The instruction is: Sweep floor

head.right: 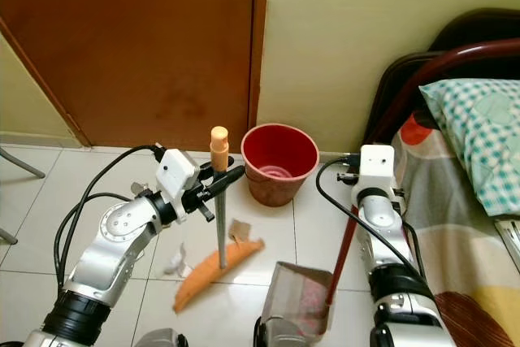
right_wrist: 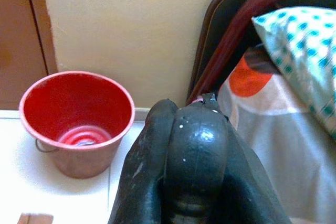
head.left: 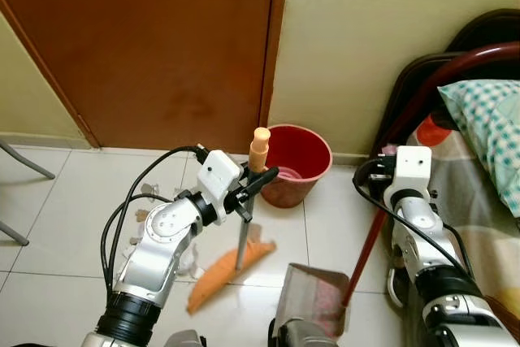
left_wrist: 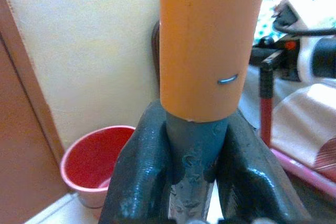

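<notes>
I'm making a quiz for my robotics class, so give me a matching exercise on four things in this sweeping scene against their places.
Things:
1. broom
2. dustpan
3. red bucket
4. checked pillow

Places:
A. on the bed
B. against the wall, beside the door
C. handle gripped by the left hand
D. on the floor, its red handle at the right hand

Pairs: 1-C, 2-D, 3-B, 4-A
</notes>
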Available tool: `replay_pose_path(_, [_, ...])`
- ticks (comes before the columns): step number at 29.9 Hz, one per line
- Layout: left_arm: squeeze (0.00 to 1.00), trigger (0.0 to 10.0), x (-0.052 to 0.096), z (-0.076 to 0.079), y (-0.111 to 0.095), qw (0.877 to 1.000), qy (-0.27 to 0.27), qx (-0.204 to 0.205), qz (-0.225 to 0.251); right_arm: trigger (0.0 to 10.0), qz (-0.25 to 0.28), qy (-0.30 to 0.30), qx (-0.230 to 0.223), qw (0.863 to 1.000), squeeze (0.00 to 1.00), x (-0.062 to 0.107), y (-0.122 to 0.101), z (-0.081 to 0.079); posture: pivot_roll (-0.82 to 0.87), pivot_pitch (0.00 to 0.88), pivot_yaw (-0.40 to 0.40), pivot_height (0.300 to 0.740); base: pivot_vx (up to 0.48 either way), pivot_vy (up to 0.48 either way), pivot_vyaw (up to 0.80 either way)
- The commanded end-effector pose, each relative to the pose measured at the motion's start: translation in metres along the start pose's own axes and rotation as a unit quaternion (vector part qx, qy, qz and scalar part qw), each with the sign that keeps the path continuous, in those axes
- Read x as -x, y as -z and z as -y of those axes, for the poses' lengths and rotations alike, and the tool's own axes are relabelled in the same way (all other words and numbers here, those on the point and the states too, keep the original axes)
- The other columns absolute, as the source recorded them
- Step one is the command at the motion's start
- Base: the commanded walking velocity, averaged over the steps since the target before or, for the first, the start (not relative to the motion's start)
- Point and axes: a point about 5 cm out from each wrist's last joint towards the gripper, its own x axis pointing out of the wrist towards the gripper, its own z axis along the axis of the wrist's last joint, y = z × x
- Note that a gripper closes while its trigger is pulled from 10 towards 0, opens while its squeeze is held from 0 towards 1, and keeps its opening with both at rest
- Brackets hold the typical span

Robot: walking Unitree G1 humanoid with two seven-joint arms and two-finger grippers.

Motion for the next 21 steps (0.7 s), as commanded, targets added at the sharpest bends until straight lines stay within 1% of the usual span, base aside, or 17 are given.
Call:
replay_pose_path(1, [0.00, 10.0, -0.001, 0.005, -0.014, 0.999, 0.013, 0.017, 0.027, 10.0, 0.022, 0.017, 0.024, 0.999, 0.00, -0.005, -0.011, 0.007, 0.04, 0.099, -0.070, 0.740, 0.000, 0.000, 0.00])
replay_pose_path(2, [0.00, 10.0, -0.001, 0.002, -0.021, 0.999, 0.004, 0.011, 0.034, 10.0, 0.024, 0.017, 0.026, 0.999, 0.00, -0.007, -0.013, 0.005, 0.04, 0.099, -0.070, 0.740, 0.000, 0.000, 0.00])
replay_pose_path(5, [0.00, 10.0, 0.001, -0.005, -0.029, 0.999, -0.013, 0.000, 0.041, 10.0, 0.026, 0.015, 0.031, 0.999, 0.00, -0.008, -0.014, 0.003, 0.04, 0.098, -0.073, 0.740, 0.000, 0.000, 0.00])
replay_pose_path(7, [0.00, 10.0, 0.004, -0.018, -0.047, 0.997, -0.035, -0.017, 0.062, 10.0, 0.029, 0.013, 0.035, 0.999, 0.00, -0.009, -0.014, 0.001, 0.04, 0.099, -0.075, 0.740, 0.000, 0.000, 0.00])
replay_pose_path(8, [0.00, 10.0, 0.004, -0.018, -0.047, 0.997, -0.035, -0.017, 0.062, 10.0, 0.029, 0.013, 0.035, 0.999, 0.00, -0.009, -0.014, 0.001, 0.04, 0.099, -0.075, 0.740, 0.000, 0.000, 0.00])
replay_pose_path(9, [0.00, 10.0, 0.005, -0.023, -0.053, 0.996, -0.044, -0.019, 0.071, 10.0, 0.030, 0.012, 0.036, 0.999, 0.00, -0.009, -0.015, 0.000, 0.04, 0.099, -0.076, 0.740, 0.000, 0.000, 0.00])
replay_pose_path(11, [0.00, 10.0, 0.011, -0.040, -0.072, 0.993, -0.069, -0.033, 0.092, 10.0, 0.030, 0.011, 0.037, 0.999, 0.00, -0.009, -0.014, -0.001, 0.04, 0.101, -0.076, 0.740, 0.000, 0.000, 0.00])
replay_pose_path(12, [0.00, 10.0, 0.011, -0.040, -0.072, 0.993, -0.069, -0.033, 0.092, 10.0, 0.030, 0.011, 0.037, 0.999, 0.00, -0.009, -0.014, -0.001, 0.04, 0.101, -0.076, 0.740, 0.000, 0.000, 0.00])
replay_pose_path(13, [0.00, 10.0, 0.016, -0.048, -0.080, 0.991, -0.080, -0.044, 0.095, 10.0, 0.029, 0.012, 0.038, 0.999, 0.00, -0.009, -0.013, -0.001, 0.04, 0.103, -0.074, 0.740, 0.000, 0.000, 0.00])
replay_pose_path(16, [0.00, 10.0, 0.023, -0.055, -0.085, 0.991, -0.085, -0.053, 0.092, 10.0, 0.029, 0.012, 0.040, 0.999, 0.00, -0.008, -0.011, -0.001, 0.04, 0.105, -0.074, 0.740, 0.000, 0.000, 0.00])
replay_pose_path(17, [0.00, 10.0, 0.029, -0.059, -0.086, 0.991, -0.084, -0.051, 0.092, 10.0, 0.028, 0.011, 0.041, 0.999, 0.00, -0.008, -0.009, -0.001, 0.04, 0.107, -0.072, 0.740, 0.000, 0.000, 0.00])
replay_pose_path(18, [0.00, 10.0, 0.029, -0.059, -0.086, 0.991, -0.084, -0.051, 0.092, 10.0, 0.028, 0.011, 0.041, 0.999, 0.00, -0.008, -0.009, -0.001, 0.04, 0.107, -0.072, 0.740, 0.000, 0.000, 0.00])
replay_pose_path(19, [0.00, 10.0, 0.035, -0.061, -0.088, 0.991, -0.080, -0.040, 0.095, 10.0, 0.028, 0.011, 0.042, 0.999, 0.00, -0.008, -0.009, -0.002, 0.04, 0.107, -0.072, 0.740, 0.000, 0.000, 0.00])
replay_pose_path(21, [0.00, 10.0, 0.041, -0.062, -0.087, 0.992, -0.081, -0.029, 0.096, 10.0, 0.027, 0.010, 0.044, 0.999, 0.00, -0.007, -0.008, -0.002, 0.04, 0.109, -0.072, 0.740, 0.000, 0.000, 0.00])
